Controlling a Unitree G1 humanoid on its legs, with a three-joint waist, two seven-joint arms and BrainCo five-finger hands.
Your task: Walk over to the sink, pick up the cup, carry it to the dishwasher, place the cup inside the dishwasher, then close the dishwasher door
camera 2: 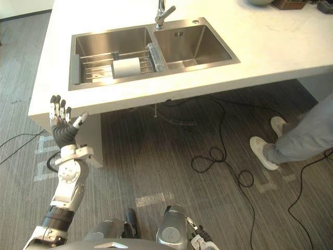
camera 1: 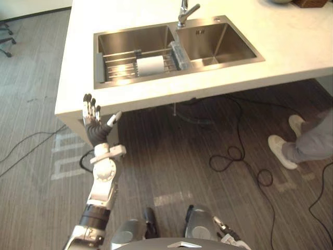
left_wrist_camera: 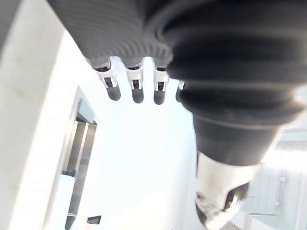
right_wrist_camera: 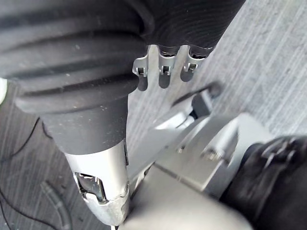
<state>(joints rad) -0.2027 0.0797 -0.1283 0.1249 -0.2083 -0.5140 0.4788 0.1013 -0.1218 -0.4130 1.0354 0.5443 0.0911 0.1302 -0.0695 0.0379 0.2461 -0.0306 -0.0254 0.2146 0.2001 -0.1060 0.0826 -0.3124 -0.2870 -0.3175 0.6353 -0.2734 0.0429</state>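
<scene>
1. Left eye view: one white counter (camera 1: 291,47) holds one sink (camera 1: 237,41) with two basins and one faucet (camera 1: 184,13). One rack (camera 1: 117,65) lies across the left basin. The one cup (camera 1: 150,65), white, lies on its side on that rack, near the wall between the basins. One left hand (camera 1: 93,127) is raised by the counter's near left corner, fingers straight and slightly spread, thumb out to the side, holding nothing, well apart from the cup. One person stands at the right, cut off by the edge, with two pale shoes (camera 1: 281,151) and grey trouser legs showing. One chair (camera 1: 6,41) is cut off at the far left.

2. Right eye view: the same scene. Three things sit at the counter's far right: a dish and a brown basket, both cut off by the top edge, and a dark object. Their contents cannot be made out.

3. Left wrist view: the left hand's fingers (left_wrist_camera: 136,91) stand straight in a row, thumb apart, nothing between them. Past them lie the bright counter and a strip of the sink. The cup is too washed out to tell here.

4. Right wrist view: the right hand (right_wrist_camera: 72,57) hangs over the grey floor (right_wrist_camera: 278,48), its fingers straight and relaxed, thumb apart, empty.
</scene>
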